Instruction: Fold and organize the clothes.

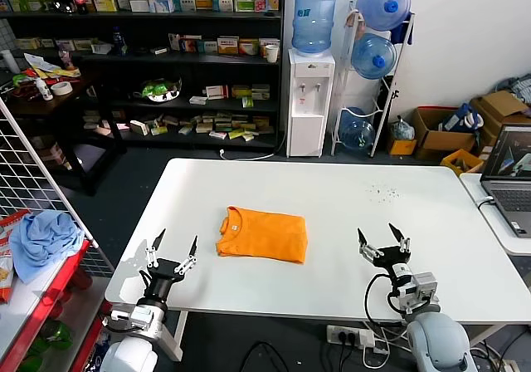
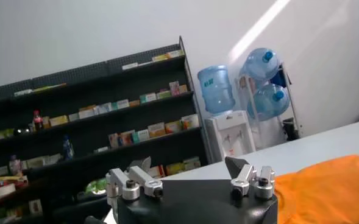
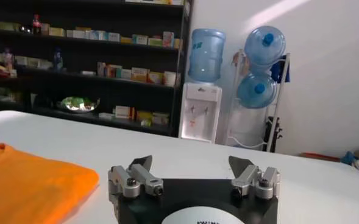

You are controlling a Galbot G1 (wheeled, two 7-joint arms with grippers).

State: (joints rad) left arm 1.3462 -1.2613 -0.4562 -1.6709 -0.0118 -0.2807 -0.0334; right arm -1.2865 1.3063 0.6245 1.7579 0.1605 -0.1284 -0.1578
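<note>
The clothes, one bright orange T-shirt (image 1: 262, 235), lie folded into a flat rectangle on the white table (image 1: 348, 198), a little left of its middle, round neck toward the left. My left gripper (image 1: 175, 242) stands open at the front left corner of the table, apart from the shirt. My right gripper (image 1: 382, 237) stands open near the front edge, right of the shirt. Neither holds anything. The left wrist view shows the orange T-shirt (image 2: 331, 185) beside the open left gripper (image 2: 190, 163). In the right wrist view an edge of the orange T-shirt (image 3: 30, 185) lies off to the side of the open right gripper (image 3: 191, 162).
A light blue cloth (image 1: 41, 237) lies on a red-edged rack at the left, in front of a white wire grid (image 1: 33, 173). A laptop (image 1: 508, 168) sits on a side table at the right. Dark shelves (image 1: 158, 65), a water dispenser (image 1: 309, 98) and bottles stand behind the table.
</note>
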